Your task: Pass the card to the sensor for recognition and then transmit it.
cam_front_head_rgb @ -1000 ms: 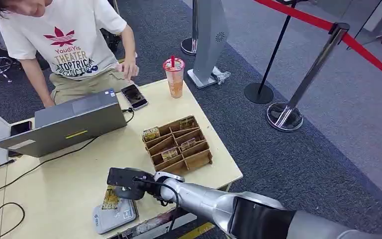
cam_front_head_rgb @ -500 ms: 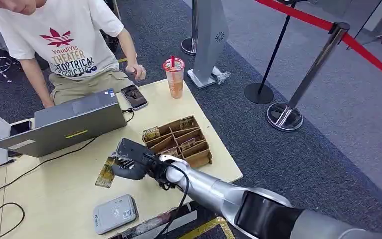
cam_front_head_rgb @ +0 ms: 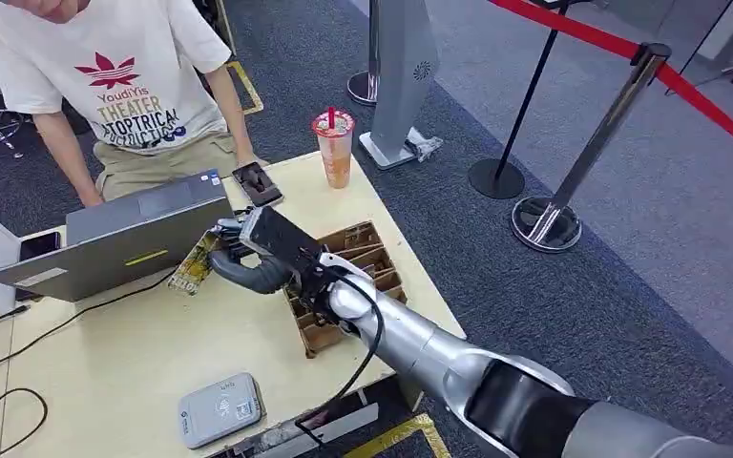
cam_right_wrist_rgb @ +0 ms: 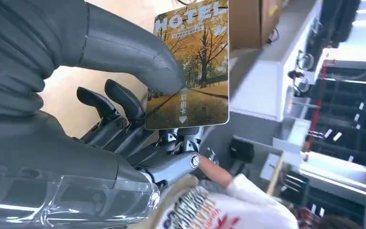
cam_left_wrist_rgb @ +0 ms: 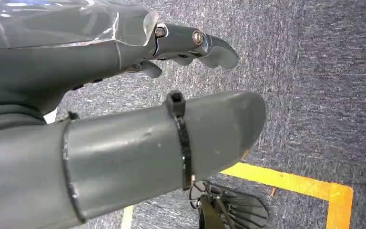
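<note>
while the right hand [cam_front_head_rgb: 248, 258] pinches the hotel card [cam_front_head_rgb: 194, 267] at centre left of the head view, beside the laptop [cam_front_head_rgb: 124, 239] and near the person [cam_front_head_rgb: 134, 91], best held steady, face unhidden; left hand [cam_left_wrist_rgb: 124, 95] apparently empty over carpet.

Table: pale wooden tabletop [cam_front_head_rgb: 115, 363] on grey carpet.
On it: grey open laptop [cam_front_head_rgb: 124, 239], brown divided cardboard organiser [cam_front_head_rgb: 363, 267], grey card reader [cam_front_head_rgb: 219, 408], lidded orange drink cup [cam_front_head_rgb: 335, 148], black phone [cam_front_head_rgb: 257, 183].
</note>
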Action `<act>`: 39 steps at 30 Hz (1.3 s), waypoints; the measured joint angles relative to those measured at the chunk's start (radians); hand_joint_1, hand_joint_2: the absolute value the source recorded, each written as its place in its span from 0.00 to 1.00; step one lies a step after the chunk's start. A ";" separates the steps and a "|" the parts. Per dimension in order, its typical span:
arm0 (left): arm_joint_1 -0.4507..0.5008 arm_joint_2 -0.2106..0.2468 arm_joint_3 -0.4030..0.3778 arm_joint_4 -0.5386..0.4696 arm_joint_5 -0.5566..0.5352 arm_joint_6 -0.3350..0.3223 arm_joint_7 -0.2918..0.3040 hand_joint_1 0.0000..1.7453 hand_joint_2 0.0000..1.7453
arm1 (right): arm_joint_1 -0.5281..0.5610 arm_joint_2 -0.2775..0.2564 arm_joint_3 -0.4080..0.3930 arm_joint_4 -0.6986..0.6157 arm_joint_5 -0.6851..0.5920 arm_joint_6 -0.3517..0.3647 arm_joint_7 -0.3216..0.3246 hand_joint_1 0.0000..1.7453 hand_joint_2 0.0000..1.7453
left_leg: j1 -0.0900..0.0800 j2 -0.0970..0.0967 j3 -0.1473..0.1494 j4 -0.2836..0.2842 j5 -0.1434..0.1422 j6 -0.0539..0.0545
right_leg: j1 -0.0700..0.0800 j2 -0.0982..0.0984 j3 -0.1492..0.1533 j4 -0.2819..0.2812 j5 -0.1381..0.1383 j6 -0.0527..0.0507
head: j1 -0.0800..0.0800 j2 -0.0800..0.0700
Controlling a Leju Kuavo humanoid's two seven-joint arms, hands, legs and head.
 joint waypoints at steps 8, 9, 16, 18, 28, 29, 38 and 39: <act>-0.006 0.000 0.000 0.000 -0.007 0.000 0.003 0.00 0.00 | 0.000 -0.006 -0.030 -0.055 0.005 -0.006 0.000 1.00 1.00 | 0.000 0.000 0.000 0.000 0.000 0.000 | 0.000 0.000 0.000 0.000 0.000 0.000 | 0.000 0.000; -0.007 0.000 0.000 0.000 -0.008 0.000 0.006 0.00 0.00 | -0.001 -0.006 -0.034 -0.058 0.012 -0.008 0.000 1.00 1.00 | 0.000 0.000 0.000 0.000 0.000 0.000 | 0.000 0.000 0.000 0.000 0.000 0.000 | 0.000 0.000; -0.015 -0.002 0.000 0.000 -0.016 -0.002 0.019 0.00 0.00 | -0.085 -0.006 -0.063 -0.037 0.063 -0.037 0.030 1.00 1.00 | 0.000 0.000 0.000 0.000 0.000 0.000 | 0.000 0.000 0.000 0.000 0.000 0.000 | 0.000 0.000; -0.017 -0.002 -0.001 0.000 -0.018 -0.004 0.023 0.00 0.00 | -0.134 -0.001 -0.070 0.002 0.078 -0.052 0.042 1.00 1.00 | 0.000 0.000 0.000 0.000 0.001 0.000 | 0.000 0.000 0.000 0.000 0.001 0.000 | 0.000 0.000; -0.033 -0.003 -0.010 0.000 -0.034 -0.010 0.038 0.00 0.00 | -0.320 0.034 -0.097 0.231 0.143 -0.107 0.057 1.00 1.00 | 0.000 0.000 0.000 0.000 0.001 -0.001 | 0.000 0.000 0.000 0.000 0.001 0.000 | 0.000 0.000; -0.035 -0.003 -0.011 0.000 -0.034 -0.010 0.039 0.00 0.00 | -0.336 0.038 -0.100 0.255 0.151 -0.112 0.056 1.00 1.00 | 0.000 0.000 0.000 0.000 0.001 -0.001 | 0.000 0.000 0.000 0.000 0.001 0.000 | 0.000 0.000; -0.036 -0.007 -0.011 0.000 -0.029 -0.010 0.041 0.00 0.00 | -0.405 0.066 -0.108 0.390 0.182 -0.127 0.059 1.00 1.00 | 0.000 -0.001 -0.001 0.000 0.001 -0.001 | 0.000 0.000 0.000 0.000 0.001 0.000 | 0.000 0.000; -0.036 -0.007 -0.011 0.000 -0.028 -0.010 0.041 0.00 0.00 | -0.407 0.068 -0.108 0.398 0.182 -0.127 0.056 1.00 1.00 | 0.000 -0.001 -0.001 0.000 0.001 -0.001 | 0.000 0.000 0.000 0.000 0.001 0.000 | 0.000 0.000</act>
